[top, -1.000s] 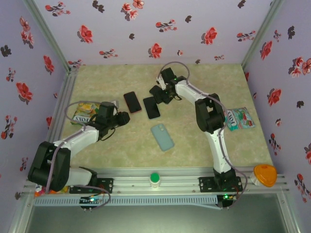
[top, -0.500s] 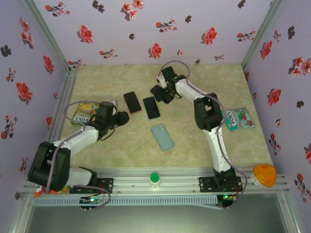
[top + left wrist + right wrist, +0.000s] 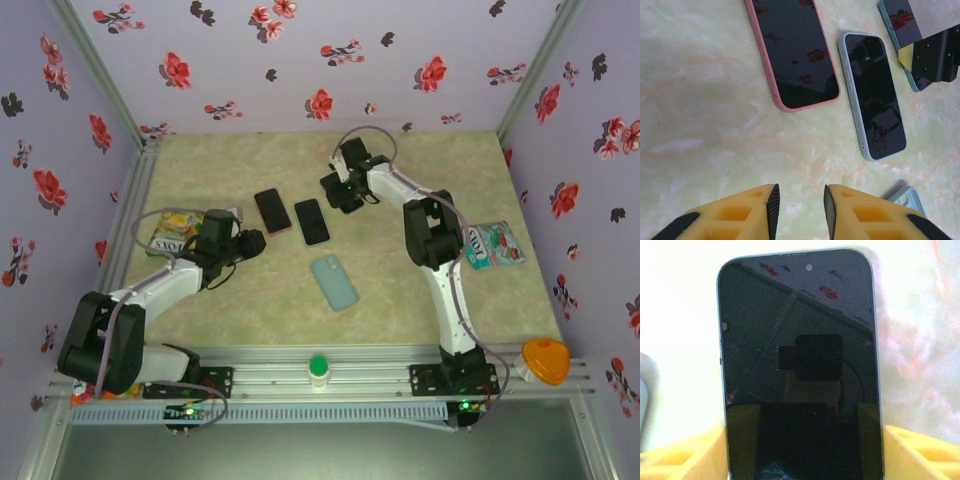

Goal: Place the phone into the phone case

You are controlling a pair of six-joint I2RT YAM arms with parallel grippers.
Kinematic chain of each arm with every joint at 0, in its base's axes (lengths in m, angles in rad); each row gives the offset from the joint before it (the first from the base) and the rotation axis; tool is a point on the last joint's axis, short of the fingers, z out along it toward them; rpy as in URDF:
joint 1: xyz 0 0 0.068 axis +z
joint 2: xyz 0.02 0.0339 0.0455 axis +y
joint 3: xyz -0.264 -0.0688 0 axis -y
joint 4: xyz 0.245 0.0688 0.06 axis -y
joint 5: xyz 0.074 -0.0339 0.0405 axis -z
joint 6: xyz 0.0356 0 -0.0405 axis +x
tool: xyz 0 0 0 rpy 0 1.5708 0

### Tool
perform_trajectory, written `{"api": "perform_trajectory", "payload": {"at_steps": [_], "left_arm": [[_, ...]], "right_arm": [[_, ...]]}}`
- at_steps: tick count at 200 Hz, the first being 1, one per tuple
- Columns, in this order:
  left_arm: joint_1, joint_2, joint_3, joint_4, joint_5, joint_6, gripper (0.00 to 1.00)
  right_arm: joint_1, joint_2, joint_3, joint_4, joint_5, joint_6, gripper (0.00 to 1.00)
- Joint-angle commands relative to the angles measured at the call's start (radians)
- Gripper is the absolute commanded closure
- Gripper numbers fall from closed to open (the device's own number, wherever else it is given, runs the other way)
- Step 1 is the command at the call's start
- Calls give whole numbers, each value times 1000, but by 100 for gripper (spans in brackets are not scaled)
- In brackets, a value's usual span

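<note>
A dark-screened phone (image 3: 797, 355) with a pale teal edge lies flat on the marble-patterned table. My right gripper (image 3: 804, 442) is shut on it, one yellow finger against each long side. In the top view that gripper (image 3: 342, 190) sits at the far middle of the table and covers the phone. The left wrist view catches a corner of this phone (image 3: 897, 22) under the black right gripper (image 3: 935, 55). The light blue phone case (image 3: 333, 282) lies alone in the table's middle; its corner (image 3: 905, 196) shows beside my left gripper (image 3: 800, 195). The left gripper (image 3: 250, 242) is open, holding nothing.
A phone in a pink case (image 3: 272, 210) and a phone in a light blue case (image 3: 311, 221) lie side by side between the arms. A snack packet (image 3: 175, 232) lies at the left and a teal packet (image 3: 493, 245) at the right. A green-capped bottle (image 3: 318, 368) stands on the front rail.
The right gripper has shifted slightly right and back over the far phone, and its fingers have closed in on the phone's sides. The left arm has not moved.
</note>
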Motion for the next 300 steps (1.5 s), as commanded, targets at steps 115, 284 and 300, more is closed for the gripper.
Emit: {"api": "perform_trajectory", "payload": {"at_steps": [115, 284, 300], "left_arm": [[6, -51, -38, 1, 11, 18, 66], [6, -81, -48, -11, 3, 14, 65], [6, -82, -48, -10, 5, 11, 65]], "right_arm": [[-5, -357, -525, 4, 94, 108, 18], [-4, -276, -430, -65, 81, 111, 16], [-2, -284, -444, -64, 94, 112, 19]]}}
